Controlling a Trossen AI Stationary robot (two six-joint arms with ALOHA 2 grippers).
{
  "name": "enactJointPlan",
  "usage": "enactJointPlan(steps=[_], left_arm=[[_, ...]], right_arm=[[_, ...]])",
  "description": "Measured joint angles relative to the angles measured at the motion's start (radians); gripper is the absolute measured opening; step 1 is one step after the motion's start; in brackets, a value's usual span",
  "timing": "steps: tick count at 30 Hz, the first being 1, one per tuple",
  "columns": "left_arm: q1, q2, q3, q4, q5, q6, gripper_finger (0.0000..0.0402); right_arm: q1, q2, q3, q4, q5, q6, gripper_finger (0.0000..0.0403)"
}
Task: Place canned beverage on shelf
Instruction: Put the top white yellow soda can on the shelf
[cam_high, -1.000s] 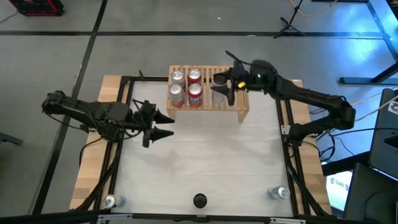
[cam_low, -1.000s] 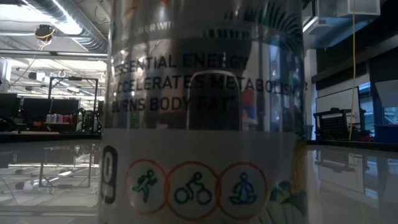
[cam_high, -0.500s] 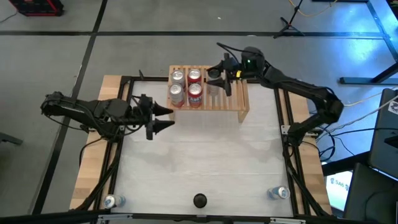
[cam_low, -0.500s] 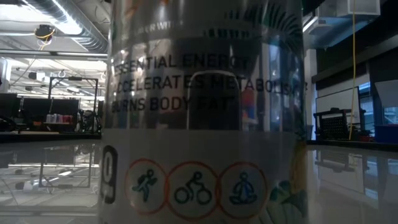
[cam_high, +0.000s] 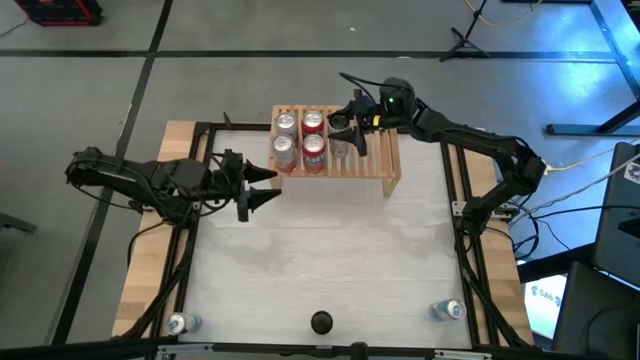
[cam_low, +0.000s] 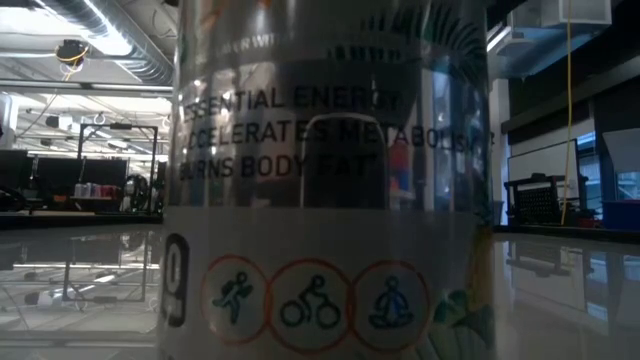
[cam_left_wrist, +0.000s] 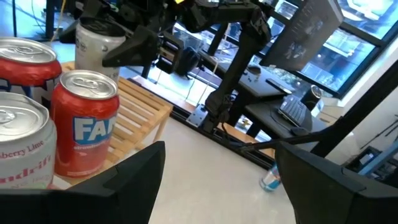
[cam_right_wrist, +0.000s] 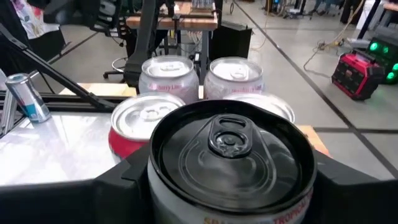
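Four cans (cam_high: 299, 138) sit on the shelf (cam_high: 385, 165); the right gripper (cam_high: 345, 128) grips a fifth can (cam_right_wrist: 231, 158) there, unreleased.

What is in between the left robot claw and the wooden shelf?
Just bare white tabletop, the high view shows. The left gripper hovers open near the shelf, pointing at the cans on it.

Both arms are dark, near-black, built of slim jointed links with black cables trailing at their bases. The right arm (cam_high: 470, 140) carries a small green light near its wrist (red-yellow specks beside it). Each gripper's fingers (cam_left_wrist: 134, 177) are matte black wedges.
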Motion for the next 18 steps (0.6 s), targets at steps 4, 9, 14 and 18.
enactJointPlan(steps=[4,9,14,18], left_arm=[[0.000,0.000,0.000,0.000,0.000,0.000,0.0300],[0.000,0.000,0.000,0.000,-0.001,-0.001,0.0300],[0.011,0.000,0.000,0.000,-0.006,-0.003,0.0300],[0.020,0.000,0.000,0.001,0.001,-0.004,0.0300]], right_arm=[[0.000,0.005,0.000,-0.005,0.005,0.000,0.0227],[0.000,0.013,0.000,0.007,0.034,0.002,0.0227],[0.000,0.017,0.000,0.022,0.049,0.002,0.0275],[0.000,0.017,0.001,0.021,0.051,0.001,0.0310]])
